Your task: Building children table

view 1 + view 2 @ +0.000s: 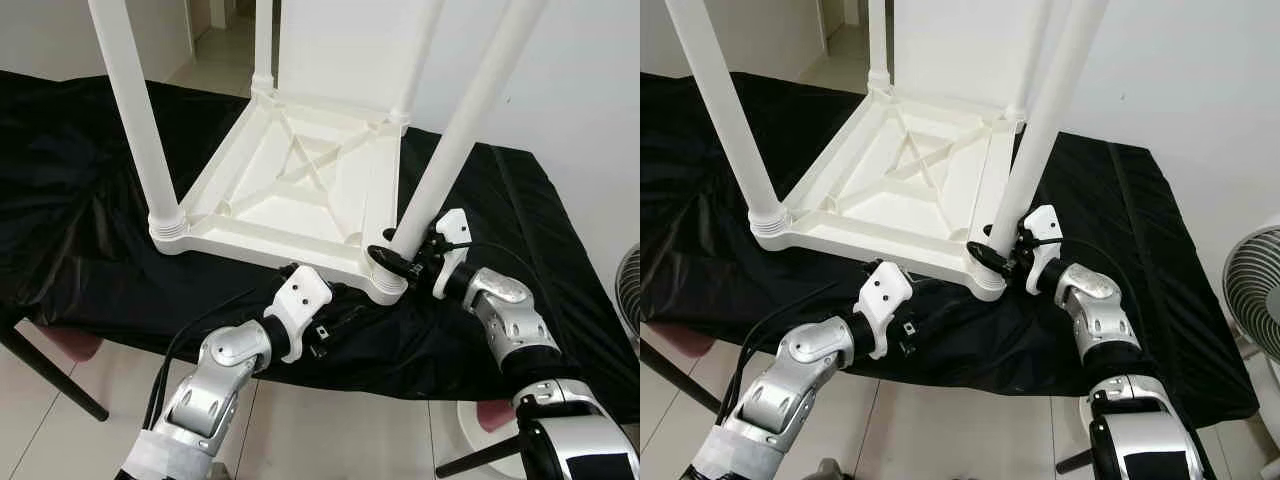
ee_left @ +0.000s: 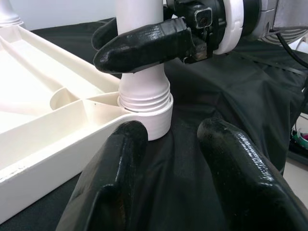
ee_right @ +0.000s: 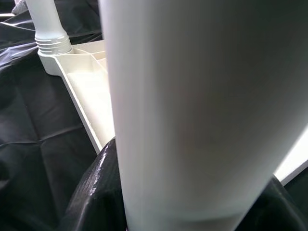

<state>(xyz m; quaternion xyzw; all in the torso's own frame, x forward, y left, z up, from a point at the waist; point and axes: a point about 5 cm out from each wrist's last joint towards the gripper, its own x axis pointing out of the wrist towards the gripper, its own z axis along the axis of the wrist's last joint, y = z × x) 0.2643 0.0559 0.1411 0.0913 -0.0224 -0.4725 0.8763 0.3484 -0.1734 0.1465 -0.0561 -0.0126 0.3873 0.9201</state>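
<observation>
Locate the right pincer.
In the left eye view, the right pincer is at the right, clamped on the white leg just above the upturned tabletop's near right corner socket.

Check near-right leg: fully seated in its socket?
Not fully: threads still show above the socket where the right gripper holds the leg.

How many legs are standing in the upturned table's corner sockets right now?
4: near-left leg, far-left leg, far-right leg, and near-right leg, gripped low by the right gripper.
</observation>
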